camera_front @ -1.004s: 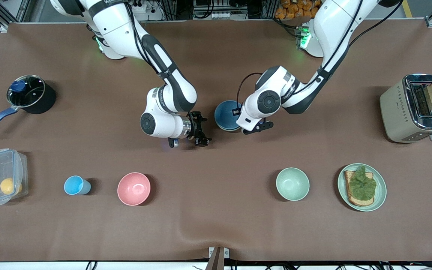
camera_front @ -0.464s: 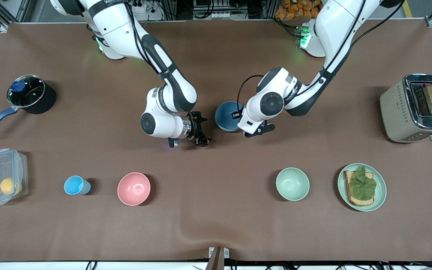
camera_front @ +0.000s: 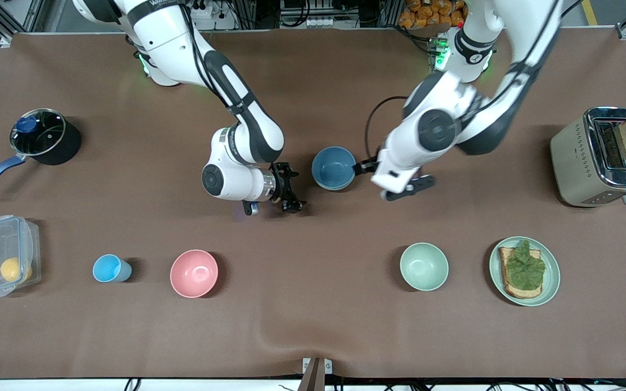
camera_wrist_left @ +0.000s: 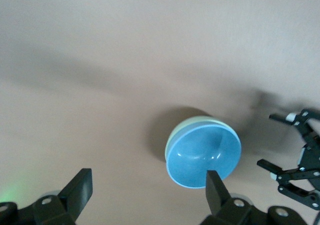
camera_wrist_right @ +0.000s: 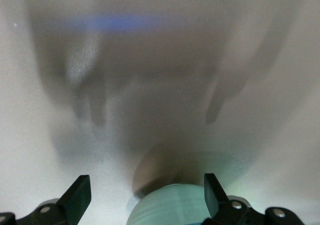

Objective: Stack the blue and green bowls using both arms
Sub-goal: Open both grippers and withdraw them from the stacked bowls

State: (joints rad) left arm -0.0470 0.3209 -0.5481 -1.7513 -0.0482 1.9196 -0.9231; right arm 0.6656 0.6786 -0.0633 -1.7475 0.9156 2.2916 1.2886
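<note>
The left gripper (camera_wrist_left: 147, 190) hangs with its fingers spread wide and nothing between them, over the table (camera_front: 313, 326) just beside the blue bowl (camera_front: 333, 168), toward the left arm's end. In the front view its fingertips are hidden under the wrist, and the arm is smeared by motion. The right gripper (camera_front: 289, 191) is also spread apart and empty, low beside the bowl toward the right arm's end; that arm waits.

The left wrist view shows what the front view barely does: the blue bowl (camera_wrist_left: 203, 155) sits nested in a green bowl (camera_wrist_left: 176, 131), whose pale rim peeks out as a thin crescent. The right wrist view catches only the cut-off edge of the stack at the frame's border.

A second, look-alike green bowl stands nearer the front camera, beside a plate (camera_front: 551, 278) of toast.

Dark grey lettering on the right arm's upper link is too small to read.
</note>
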